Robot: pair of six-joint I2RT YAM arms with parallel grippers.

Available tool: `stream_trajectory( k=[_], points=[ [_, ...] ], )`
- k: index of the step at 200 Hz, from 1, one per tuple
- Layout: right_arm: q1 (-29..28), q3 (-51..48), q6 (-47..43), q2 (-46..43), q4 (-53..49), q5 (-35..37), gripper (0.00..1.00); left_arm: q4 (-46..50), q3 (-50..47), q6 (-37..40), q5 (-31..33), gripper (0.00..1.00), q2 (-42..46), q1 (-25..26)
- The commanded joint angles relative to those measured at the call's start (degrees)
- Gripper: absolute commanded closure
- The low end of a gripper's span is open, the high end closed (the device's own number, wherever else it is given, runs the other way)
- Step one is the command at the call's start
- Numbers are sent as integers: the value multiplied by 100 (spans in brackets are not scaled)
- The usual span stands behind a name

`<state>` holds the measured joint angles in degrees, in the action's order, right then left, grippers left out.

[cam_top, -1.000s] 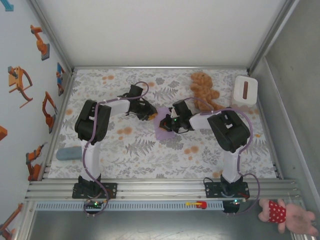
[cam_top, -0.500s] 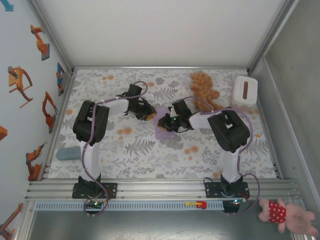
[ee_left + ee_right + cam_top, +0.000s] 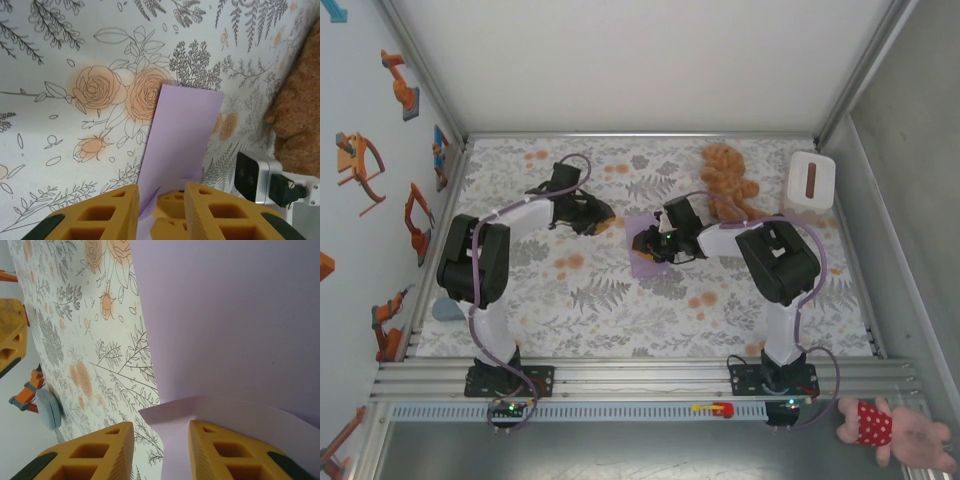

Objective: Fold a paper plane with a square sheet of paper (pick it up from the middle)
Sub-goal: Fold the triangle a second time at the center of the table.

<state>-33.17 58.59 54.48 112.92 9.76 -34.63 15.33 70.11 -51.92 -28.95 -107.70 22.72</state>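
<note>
We see the thin lavender-purple square sheet of paper point(image 3: 640, 265) point(image 3: 182, 135) point(image 3: 225, 315) lying part-folded mid-table. Our right gripper point(image 3: 645, 243) point(image 3: 161, 427) hovers over it, jaws parted, empty. Our left gripper point(image 3: 600, 218) point(image 3: 161, 192), at its ten o'clock, is likewise released.

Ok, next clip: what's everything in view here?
sheet of paper: one, lavender, table centre
teddy bear: one, brown, far side, right of centre
box: one, white, far right corner
object: one, grey-blue, left table edge
plush toy: one, pink and red, off the table, near right
tablecloth: one, white floral
left gripper: orange fingers, open, left of the paper
right gripper: orange fingers, open, over the paper
</note>
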Motion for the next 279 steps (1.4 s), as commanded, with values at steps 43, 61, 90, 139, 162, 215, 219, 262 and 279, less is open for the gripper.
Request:
stream_trajectory(
  k=[43,61,90,139,162,215,219,262,279],
  points=[
    [-23,-100,-303,216,-835,547,75,-4,-332,-11,111,79,327,453],
    [-19,-77,-339,239,-938,609,78,-13,-366,-28,142,82,297,601],
    [-22,-34,-420,267,-1154,718,90,-72,-360,-79,116,89,153,793],
    [-35,4,-453,309,-1266,752,100,-172,-204,-151,-4,100,-184,1011],
    [-40,-3,-438,297,-1253,747,100,-178,-168,-195,29,100,-329,1068],
    [-34,-6,-413,282,-1200,730,100,-42,-14,-179,149,100,-623,1142],
    [-40,-14,-407,276,-1196,730,100,-32,-13,-178,173,100,-643,1138],
    [-40,-27,-381,214,-1111,674,100,312,7,-149,423,100,-815,1135],
    [-36,-47,-303,109,-919,563,100,433,-12,-117,503,100,-850,1135]
  ],
)
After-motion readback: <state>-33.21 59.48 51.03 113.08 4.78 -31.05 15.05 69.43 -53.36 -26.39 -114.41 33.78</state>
